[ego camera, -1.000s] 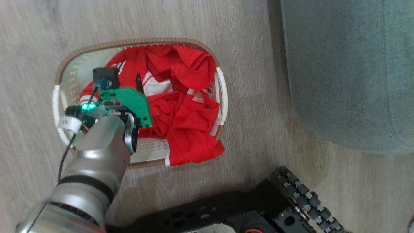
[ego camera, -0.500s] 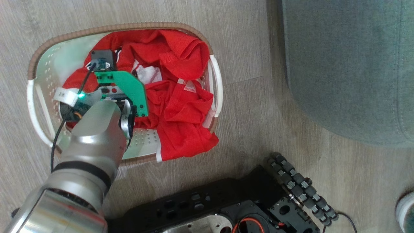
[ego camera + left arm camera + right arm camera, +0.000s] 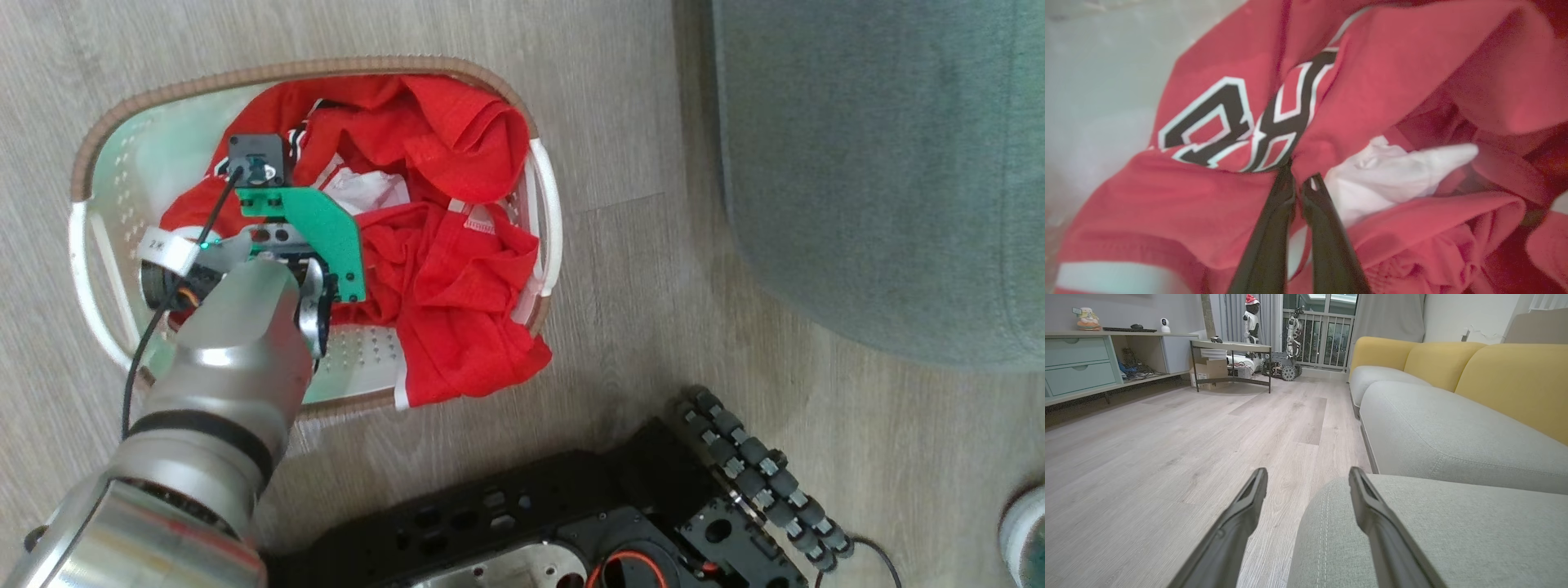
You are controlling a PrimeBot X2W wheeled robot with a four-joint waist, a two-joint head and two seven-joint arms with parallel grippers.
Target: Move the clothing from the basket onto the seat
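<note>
The clothing (image 3: 457, 278) is a heap of bright red garments in the oval cream basket (image 3: 326, 68) on the floor, with one fold hanging over the near rim. My left arm reaches into the basket, its green wrist bracket (image 3: 314, 237) above the heap. In the left wrist view my left gripper (image 3: 1300, 177) is shut on a fold of the clothing (image 3: 1392, 73), right below black-and-white lettering (image 3: 1224, 118). The grey-green seat (image 3: 882, 163) lies to the right of the basket. My right gripper (image 3: 1308, 475) stands open and holds nothing, above the corner of the seat (image 3: 1433, 531).
My black wheeled base (image 3: 571, 523) with a roller wheel (image 3: 759, 474) sits just below the basket. A strip of wooden floor (image 3: 637, 204) separates basket and seat. The right wrist view shows a sofa with yellow back cushions (image 3: 1515, 375), a low table (image 3: 1231, 347) and a shelf unit (image 3: 1081, 363).
My left gripper has gone from open to shut, pinching a fold of red fabric. The head camera shifted early on, so the whole picture moved. The right gripper stays open.
</note>
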